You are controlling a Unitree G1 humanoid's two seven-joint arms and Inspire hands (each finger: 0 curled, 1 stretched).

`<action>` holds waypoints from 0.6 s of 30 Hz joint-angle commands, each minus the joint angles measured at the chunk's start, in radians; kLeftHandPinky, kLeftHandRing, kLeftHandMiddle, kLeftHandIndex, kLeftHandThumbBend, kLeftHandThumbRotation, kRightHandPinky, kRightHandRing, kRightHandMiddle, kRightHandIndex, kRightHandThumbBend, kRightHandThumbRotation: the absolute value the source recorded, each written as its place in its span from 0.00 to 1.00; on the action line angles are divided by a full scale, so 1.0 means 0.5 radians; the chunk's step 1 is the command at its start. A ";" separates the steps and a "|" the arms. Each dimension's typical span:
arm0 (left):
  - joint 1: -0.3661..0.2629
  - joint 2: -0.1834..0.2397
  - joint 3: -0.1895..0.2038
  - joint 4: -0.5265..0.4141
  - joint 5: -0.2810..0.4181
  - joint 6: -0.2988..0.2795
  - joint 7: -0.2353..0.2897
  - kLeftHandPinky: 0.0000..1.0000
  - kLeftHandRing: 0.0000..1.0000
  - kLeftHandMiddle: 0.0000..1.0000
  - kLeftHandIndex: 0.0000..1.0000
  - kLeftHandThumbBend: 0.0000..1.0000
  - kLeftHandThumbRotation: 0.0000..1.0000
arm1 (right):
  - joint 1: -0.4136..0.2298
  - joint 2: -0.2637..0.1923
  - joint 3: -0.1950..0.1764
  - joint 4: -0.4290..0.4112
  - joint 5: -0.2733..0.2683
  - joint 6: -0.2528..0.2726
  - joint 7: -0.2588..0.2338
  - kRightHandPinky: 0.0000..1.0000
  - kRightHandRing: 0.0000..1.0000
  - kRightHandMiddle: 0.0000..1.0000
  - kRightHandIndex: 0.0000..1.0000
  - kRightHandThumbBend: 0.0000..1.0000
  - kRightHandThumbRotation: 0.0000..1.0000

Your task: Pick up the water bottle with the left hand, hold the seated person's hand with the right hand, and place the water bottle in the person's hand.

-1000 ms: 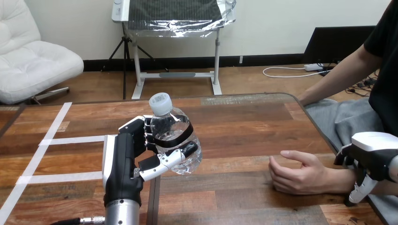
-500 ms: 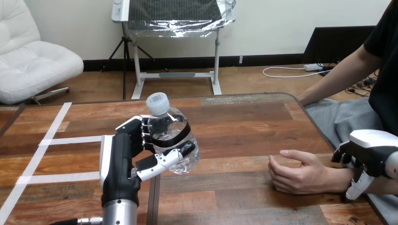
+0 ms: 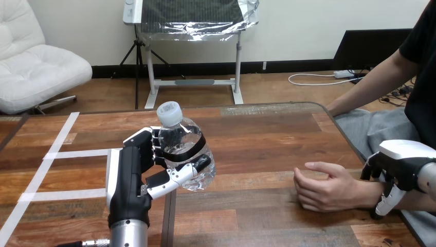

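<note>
Surface: a wooden plank table [image 3: 267, 134] with a rounded far right corner. Strips of white tape [image 3: 56, 154] mark its left part.

Task item: the clear water bottle [image 3: 184, 146] is at the near left of the table, in the grasp of the left hand [image 3: 128, 175]. Its long axis is close to upright, leaning slightly left. The white cap [image 3: 168, 112] points up and away from the robot; the base faces down towards the near side. A dark band runs round its middle. Whether the base touches the table cannot be determined.

Left hand: clamped on the bottle, with fingers wrapped round the far side and the thumb across the near side, low on the body.

The person's hand [image 3: 324, 188] rests on the table at the near right, loosely curled, well apart from the bottle.

Right hand [image 3: 398, 164]: at the right edge, against the person's wrist [image 3: 367, 194]. Whether it grips the wrist cannot be determined.
</note>
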 commanded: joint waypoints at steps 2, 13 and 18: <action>-0.069 -0.013 -0.005 -0.148 0.024 -0.021 0.014 0.35 0.40 0.44 0.47 0.67 0.00 | -0.085 0.101 0.099 0.120 -0.011 -0.037 -0.034 0.62 0.71 0.77 0.71 0.74 0.00; -0.075 -0.014 0.012 -0.143 0.008 -0.048 0.013 0.35 0.39 0.44 0.47 0.67 0.00 | -0.150 0.141 0.145 0.243 0.009 -0.059 -0.043 0.62 0.71 0.78 0.69 0.75 0.00; -0.073 -0.010 0.016 -0.148 0.004 -0.045 0.007 0.35 0.39 0.43 0.47 0.66 0.00 | -0.178 0.157 0.165 0.299 0.019 -0.081 -0.041 0.63 0.72 0.79 0.70 0.74 0.00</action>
